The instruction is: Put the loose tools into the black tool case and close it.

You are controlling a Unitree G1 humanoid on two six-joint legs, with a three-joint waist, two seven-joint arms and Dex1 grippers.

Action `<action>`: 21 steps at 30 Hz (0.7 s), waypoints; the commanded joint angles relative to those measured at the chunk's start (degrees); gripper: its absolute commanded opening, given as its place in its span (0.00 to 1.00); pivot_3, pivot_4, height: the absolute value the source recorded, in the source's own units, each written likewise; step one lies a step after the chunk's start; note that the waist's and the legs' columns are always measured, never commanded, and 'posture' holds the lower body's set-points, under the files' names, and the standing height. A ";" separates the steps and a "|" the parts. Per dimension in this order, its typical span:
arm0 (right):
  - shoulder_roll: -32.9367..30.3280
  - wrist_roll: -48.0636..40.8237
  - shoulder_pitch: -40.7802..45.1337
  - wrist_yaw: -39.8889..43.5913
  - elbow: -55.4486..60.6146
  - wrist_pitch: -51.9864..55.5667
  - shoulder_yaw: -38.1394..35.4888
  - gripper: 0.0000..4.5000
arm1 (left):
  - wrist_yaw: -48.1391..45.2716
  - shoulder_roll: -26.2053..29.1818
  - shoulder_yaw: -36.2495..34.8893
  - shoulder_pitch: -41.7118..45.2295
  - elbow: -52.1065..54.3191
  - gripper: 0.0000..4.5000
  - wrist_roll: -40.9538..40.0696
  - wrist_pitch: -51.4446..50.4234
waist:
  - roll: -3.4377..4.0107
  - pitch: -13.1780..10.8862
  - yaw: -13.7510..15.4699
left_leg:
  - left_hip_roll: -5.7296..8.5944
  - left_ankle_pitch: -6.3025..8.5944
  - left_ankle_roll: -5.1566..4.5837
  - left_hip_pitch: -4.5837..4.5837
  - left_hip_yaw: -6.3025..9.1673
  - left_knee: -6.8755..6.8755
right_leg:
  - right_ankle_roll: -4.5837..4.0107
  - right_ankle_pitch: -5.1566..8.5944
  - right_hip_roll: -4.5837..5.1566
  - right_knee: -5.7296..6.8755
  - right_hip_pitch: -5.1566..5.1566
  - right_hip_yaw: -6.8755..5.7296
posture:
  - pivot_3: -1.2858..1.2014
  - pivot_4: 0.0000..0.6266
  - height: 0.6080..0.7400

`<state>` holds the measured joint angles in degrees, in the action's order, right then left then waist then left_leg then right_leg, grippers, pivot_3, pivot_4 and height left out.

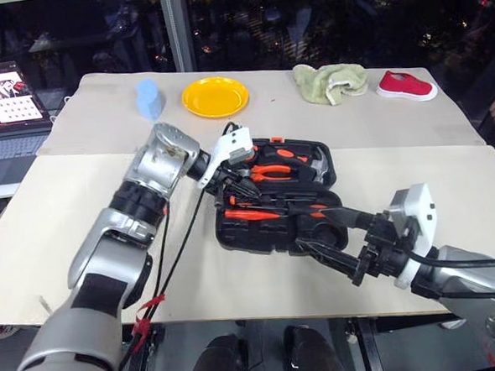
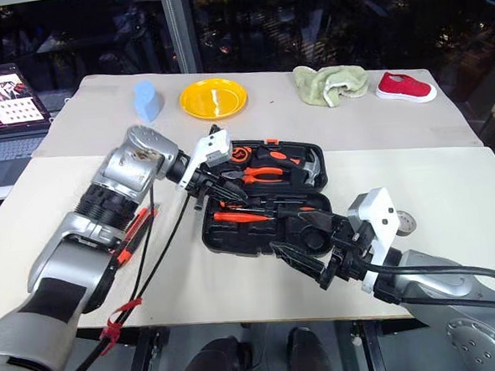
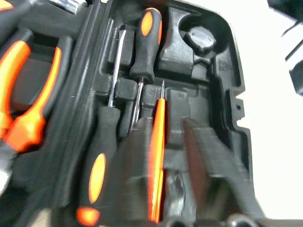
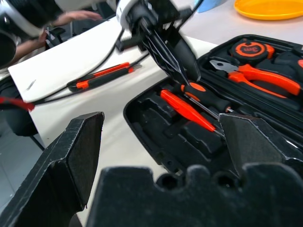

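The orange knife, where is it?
The orange knife lies on the table to the left of the black tool case, partly behind the left arm in the right eye view.

screwdrivers (image 3: 144, 45): 3 | pliers (image 1: 272, 173): 1 | utility knife (image 4: 102, 76): 1 | case (image 1: 271, 234): 1 | plate (image 1: 215, 96): 1

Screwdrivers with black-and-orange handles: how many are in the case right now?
2, lying in neighbouring recesses of the black tool case: one, the other, beside the slim orange tester. Others may be hidden.

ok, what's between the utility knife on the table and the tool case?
Bare tabletop, crossed by the left arm's black cables, separates the utility knife from the black tool case. The right wrist view shows it.
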<state>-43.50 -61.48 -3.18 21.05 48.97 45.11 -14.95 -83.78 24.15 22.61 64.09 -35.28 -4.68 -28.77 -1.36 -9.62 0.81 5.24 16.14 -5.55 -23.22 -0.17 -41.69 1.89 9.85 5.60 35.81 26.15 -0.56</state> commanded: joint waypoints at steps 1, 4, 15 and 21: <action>-0.82 -1.18 -0.75 -0.36 1.80 -1.24 -2.59 1.00 | 1.81 -0.68 -2.96 -0.50 -1.85 0.00 -0.78 1.95 | 0.00 0.00 -0.01 | 0.00 0.00 0.00 0.00 0.00 0.00 | 0.00 0.00 0.01 -0.01 0.00 0.00 | 0.52 0.24 1.00; -0.93 -1.35 -1.61 -0.51 1.96 -1.30 -3.13 1.00 | 2.93 -1.00 -3.90 -1.90 -3.07 0.00 -0.54 3.82 | 0.00 0.00 0.03 | 0.00 0.01 -0.01 0.00 -0.01 0.00 | 0.00 0.00 0.04 -0.02 -0.01 0.00 | 0.52 0.24 1.00; -1.37 -2.05 -1.72 -1.05 1.91 -1.24 -3.42 1.00 | 4.83 -1.56 -3.18 -5.06 -3.91 0.00 1.37 6.81 | 0.00 0.00 0.10 | 0.00 0.03 -0.02 -0.01 -0.01 0.00 | 0.00 0.00 0.08 -0.03 -0.01 0.00 | 0.52 0.24 1.00; -1.49 -2.16 -1.82 -1.09 1.89 -1.22 -3.33 1.00 | 4.76 -1.36 -2.47 -7.05 -1.12 0.00 1.98 6.60 | 0.00 0.00 0.13 | 0.01 0.04 -0.04 -0.01 0.00 0.00 | 0.00 0.00 0.36 -0.03 -0.01 -0.02 | 0.52 0.24 1.00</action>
<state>-44.26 -62.20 -5.24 20.02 49.05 45.11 -16.57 -78.46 22.73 19.88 57.78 -38.74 -2.99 -22.49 -1.36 -9.62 0.94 5.25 16.18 -5.59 -23.23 -0.17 -41.69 1.89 9.84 5.96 35.77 26.13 -0.59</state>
